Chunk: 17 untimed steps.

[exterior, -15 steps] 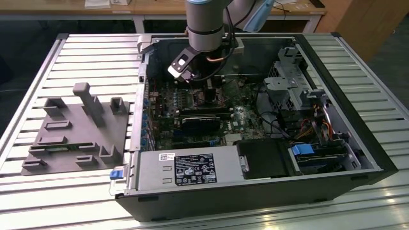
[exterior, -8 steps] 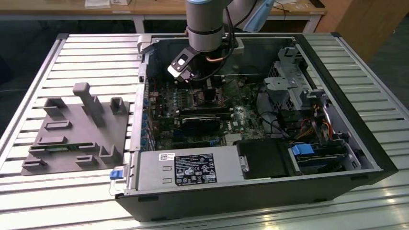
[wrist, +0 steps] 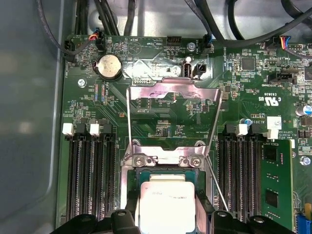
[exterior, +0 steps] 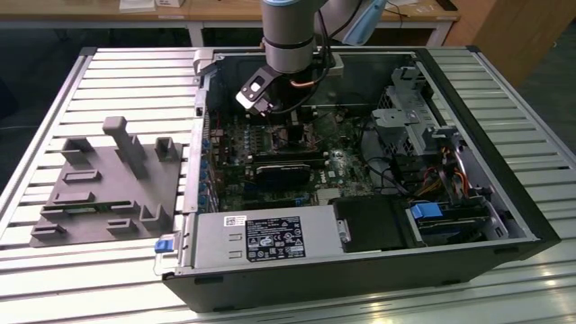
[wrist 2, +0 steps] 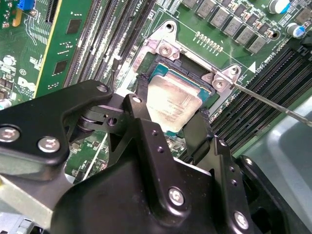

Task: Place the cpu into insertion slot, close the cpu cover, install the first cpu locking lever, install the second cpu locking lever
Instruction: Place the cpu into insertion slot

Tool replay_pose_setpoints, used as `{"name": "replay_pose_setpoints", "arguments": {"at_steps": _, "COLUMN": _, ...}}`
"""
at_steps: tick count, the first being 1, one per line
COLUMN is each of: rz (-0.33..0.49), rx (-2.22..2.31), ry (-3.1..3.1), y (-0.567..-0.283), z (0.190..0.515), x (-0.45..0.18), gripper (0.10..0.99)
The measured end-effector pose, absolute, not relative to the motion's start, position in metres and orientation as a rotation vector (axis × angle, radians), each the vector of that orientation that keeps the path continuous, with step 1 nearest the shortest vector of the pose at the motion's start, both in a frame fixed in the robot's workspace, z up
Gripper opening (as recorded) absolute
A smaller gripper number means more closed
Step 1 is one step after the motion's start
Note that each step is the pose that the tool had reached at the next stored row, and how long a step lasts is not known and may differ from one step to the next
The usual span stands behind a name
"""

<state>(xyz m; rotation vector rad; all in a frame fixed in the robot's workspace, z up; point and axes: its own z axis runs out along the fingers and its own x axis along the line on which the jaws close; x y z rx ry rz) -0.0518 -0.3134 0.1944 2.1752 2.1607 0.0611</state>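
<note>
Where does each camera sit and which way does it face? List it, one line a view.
Exterior view: off the arm, above the open black computer case, looking down; the grey robot arm reaches in.
First wrist view: rides the wrist, faces the green motherboard; the black gripper shows.
Second wrist view: wrist too, slanted across the gripper's body.
Both wrist views share the pale silver-tan square cpu between the fingers.

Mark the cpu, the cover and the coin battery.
cpu (wrist: 167, 202): first wrist view, middle of its metal top.
cover (wrist: 173, 90): first wrist view, frame bar opposite the hinge, cover raised open.
battery (wrist: 108, 66): first wrist view, centre of its round face.
</note>
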Motion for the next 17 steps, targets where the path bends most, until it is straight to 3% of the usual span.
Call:
{"name": "replay_pose_setpoints", "arguments": {"at_steps": 11, "rz": 0.062, "rx": 2.176, "ry": 2.160, "y": -0.3134, "z": 0.1930, "x": -0.0518, "gripper": 0.537}}
{"name": "replay_pose_setpoints", "arguments": {"at_steps": 13, "rz": 0.061, "rx": 2.176, "ry": 2.160, "y": -0.3134, "z": 0.1930, "x": -0.0518, "gripper": 0.549}}
{"name": "replay_pose_setpoints", "arguments": {"at_steps": 14, "rz": 0.061, "rx": 2.175, "ry": 2.160, "y": -0.3134, "z": 0.1930, "x": -0.0518, "gripper": 0.612}}
{"name": "replay_pose_setpoints", "arguments": {"at_steps": 17, "rz": 0.061, "rx": 2.176, "ry": 2.160, "y": -0.3134, "z": 0.1929, "x": -0.0518, "gripper": 0.612}}
